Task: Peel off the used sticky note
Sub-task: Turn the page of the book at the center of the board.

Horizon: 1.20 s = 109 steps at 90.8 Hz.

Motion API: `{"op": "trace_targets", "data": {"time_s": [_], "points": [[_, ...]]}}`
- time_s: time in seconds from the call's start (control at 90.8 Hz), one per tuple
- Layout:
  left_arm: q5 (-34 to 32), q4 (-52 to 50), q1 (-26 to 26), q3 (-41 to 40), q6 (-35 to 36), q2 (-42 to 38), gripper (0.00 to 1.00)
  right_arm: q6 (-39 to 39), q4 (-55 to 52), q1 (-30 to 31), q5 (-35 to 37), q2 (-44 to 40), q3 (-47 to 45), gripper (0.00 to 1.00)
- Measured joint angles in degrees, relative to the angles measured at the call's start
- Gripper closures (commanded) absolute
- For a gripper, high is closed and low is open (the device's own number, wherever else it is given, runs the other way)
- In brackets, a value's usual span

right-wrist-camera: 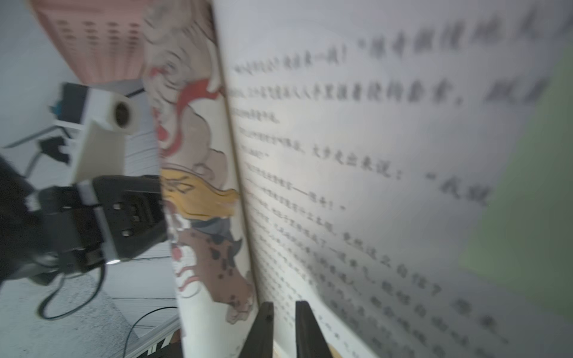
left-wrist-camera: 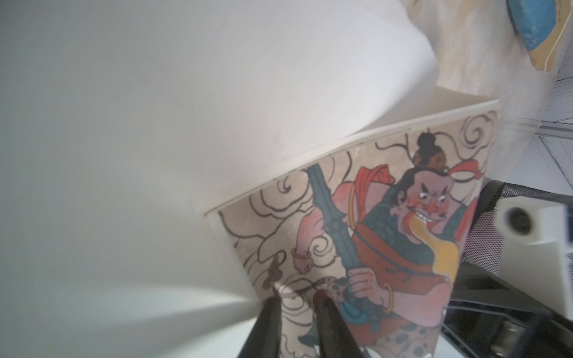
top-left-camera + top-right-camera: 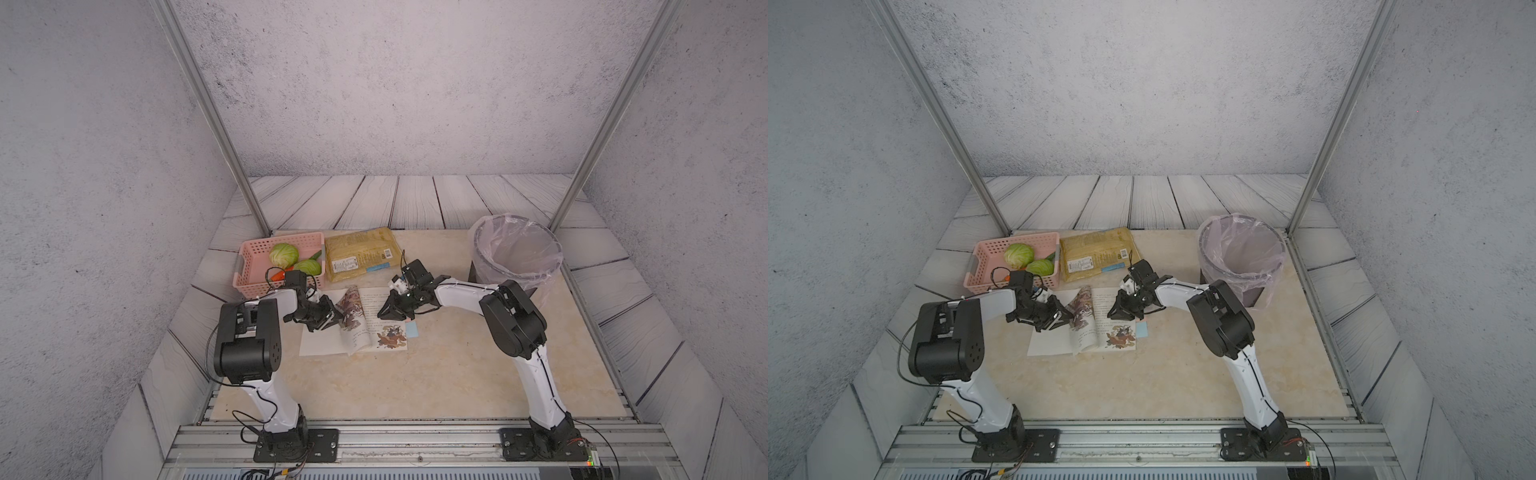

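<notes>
An open picture book [image 3: 328,347] lies mid-table. A sheaf of its illustrated pages [image 3: 352,309] [image 2: 372,232] stands curled up. My left gripper [image 3: 334,318] [image 2: 293,297] is shut on that sheaf's edge, one finger on the picture side. A pale blue sticky note [image 3: 411,330] [image 3: 1141,329] pokes out from the book's right edge, flat on the table. My right gripper [image 3: 382,313] [image 1: 283,305] hovers over the text page [image 1: 356,186] near the spine, left of the note. Its fingers are a thin slit apart with nothing between them. A blurred greenish patch [image 1: 527,201] covers that page's outer side.
A pink basket [image 3: 253,270] with cabbages [image 3: 284,254] stands behind the left arm. A yellow packet [image 3: 361,253] lies behind the book. A bin with a plastic liner [image 3: 540,266] stands at the back right, close to the right arm's elbow.
</notes>
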Motion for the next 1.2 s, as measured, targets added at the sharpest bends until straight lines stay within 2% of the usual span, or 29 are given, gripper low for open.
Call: {"op": "trace_targets", "data": {"time_s": [0.187,0.352,0.407,0.605,0.705,0.914,1.09,1.2], "points": [[0.0,-2.4,-0.1,2.5,0.0,-2.2,0.74,-3.7,-4.1,0.6,2.0,0.7,1.1,0.97],[0.1,-6.7,-1.9,9.1,0.7,-4.3,0.73,-5.3,-4.7,0.6,2.8,0.5,1.1,1.00],[0.1,-9.0,-3.8,12.6,1.9,-4.7,0.70,-5.8,-5.0,0.6,3.1,0.4,1.1,1.00],[0.7,-17.2,-14.1,26.8,6.5,-4.2,0.70,-6.5,-6.4,0.6,4.7,-0.3,1.1,1.00],[1.4,-20.1,-16.7,30.6,7.6,-3.6,0.70,-6.8,-7.4,0.7,4.9,-0.4,1.7,1.00],[1.4,-24.0,-14.0,30.8,8.2,-6.0,0.66,-8.0,-11.0,1.8,4.9,-0.4,8.7,1.00],[2.1,-23.1,-8.6,27.9,7.4,-17.0,0.58,-7.9,-12.0,3.6,2.8,0.2,16.4,1.00],[3.7,-21.1,-5.0,25.4,6.8,-23.4,0.53,-7.9,-13.0,5.1,1.2,3.5,24.0,1.00]]}}
